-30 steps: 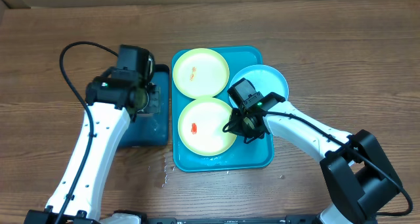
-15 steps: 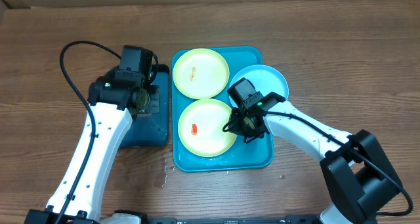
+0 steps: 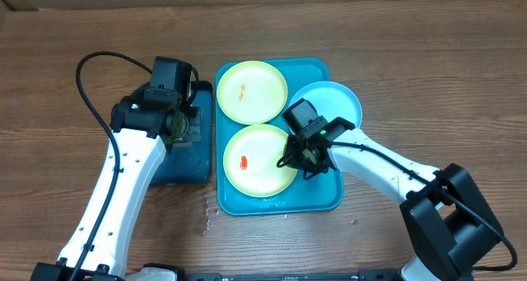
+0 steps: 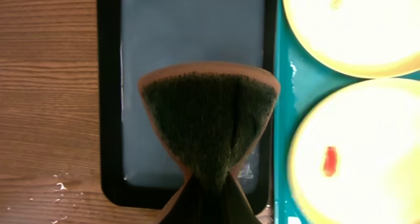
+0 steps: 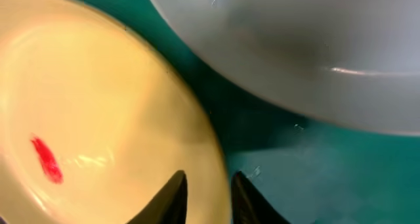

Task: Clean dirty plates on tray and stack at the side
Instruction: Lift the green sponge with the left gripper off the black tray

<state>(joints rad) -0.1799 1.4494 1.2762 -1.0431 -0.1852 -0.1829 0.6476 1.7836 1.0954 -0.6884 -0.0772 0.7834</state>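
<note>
The teal tray (image 3: 325, 194) holds two pale yellow plates. The far one (image 3: 251, 91) has an orange smear. The near one (image 3: 255, 161) has a red smear (image 5: 46, 159). A light blue plate (image 3: 333, 100) lies over the tray's right rim. My right gripper (image 3: 298, 157) sits at the near yellow plate's right rim, fingers (image 5: 209, 184) closed narrowly across the rim, one over the plate and one over the tray. My left gripper (image 4: 209, 204) is shut on a green-faced sponge (image 4: 210, 119) above the dark tray.
The smaller dark navy tray (image 3: 177, 166) lies left of the teal tray, touching it, with a wet film inside (image 4: 190, 46). Water droplets (image 3: 202, 219) spot the wooden table in front of the trays. A cardboard wall runs along the far edge.
My right gripper has shifted slightly left onto the near yellow plate's rim. My left arm moved a little one second ago and has held still since.
</note>
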